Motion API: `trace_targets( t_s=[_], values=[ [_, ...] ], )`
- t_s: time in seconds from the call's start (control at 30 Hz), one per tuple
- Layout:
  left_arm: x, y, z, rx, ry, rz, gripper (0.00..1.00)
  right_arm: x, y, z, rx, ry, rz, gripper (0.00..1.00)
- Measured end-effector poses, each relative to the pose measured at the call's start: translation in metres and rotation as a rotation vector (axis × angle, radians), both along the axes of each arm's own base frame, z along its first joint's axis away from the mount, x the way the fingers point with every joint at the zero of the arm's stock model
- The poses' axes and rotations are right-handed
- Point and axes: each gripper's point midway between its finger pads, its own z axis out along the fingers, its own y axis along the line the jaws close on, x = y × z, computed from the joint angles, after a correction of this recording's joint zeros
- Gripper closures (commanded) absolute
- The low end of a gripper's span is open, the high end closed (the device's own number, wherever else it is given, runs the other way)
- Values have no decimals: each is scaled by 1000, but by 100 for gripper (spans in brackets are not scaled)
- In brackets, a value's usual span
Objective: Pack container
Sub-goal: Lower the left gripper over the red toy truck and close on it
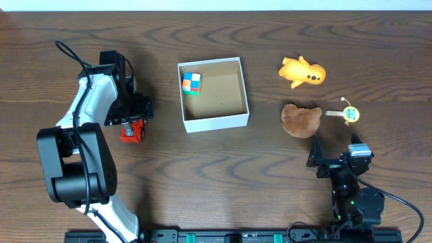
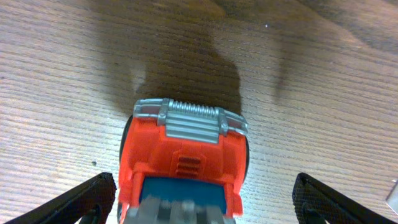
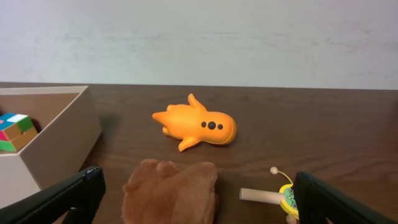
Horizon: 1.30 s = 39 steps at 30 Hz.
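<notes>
Barely begun: truck [image 1: 133,130] loose at 9 o'clock, only a cube [image 1: 191,83] inside the container [image 1: 216,122] at centre, orange toy [image 1: 303,71], plush [image 1: 300,119] and rattle [image 1: 349,114] loose at 3 o'clock. Reaching down with left tool [image 2: 208,202] spread wide, empty, straddling the truck; raised at 5 o'clock with right tool [image 1: 335,156] fully spread, empty, facing the plush.

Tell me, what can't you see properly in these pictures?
- Red toy truck: left wrist view, back end cut off by the bottom edge; overhead, the left arm covers part of it.
- Brown plush: right wrist view, lower part cut off; which animal is unclear.
- Rattle-like toy: overhead, too small; right wrist view, cut off at the bottom edge.
- Colour cube: right wrist view, partly behind the container wall.
</notes>
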Motion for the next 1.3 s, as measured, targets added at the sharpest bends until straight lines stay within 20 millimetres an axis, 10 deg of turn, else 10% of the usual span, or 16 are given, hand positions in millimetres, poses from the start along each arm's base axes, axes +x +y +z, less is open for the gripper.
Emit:
trace_targets(
  t_s=[1.3],
  values=[
    [-1,-1,1,-3,-2,-117,8,0,0,0,0,0,0,1]
  ],
)
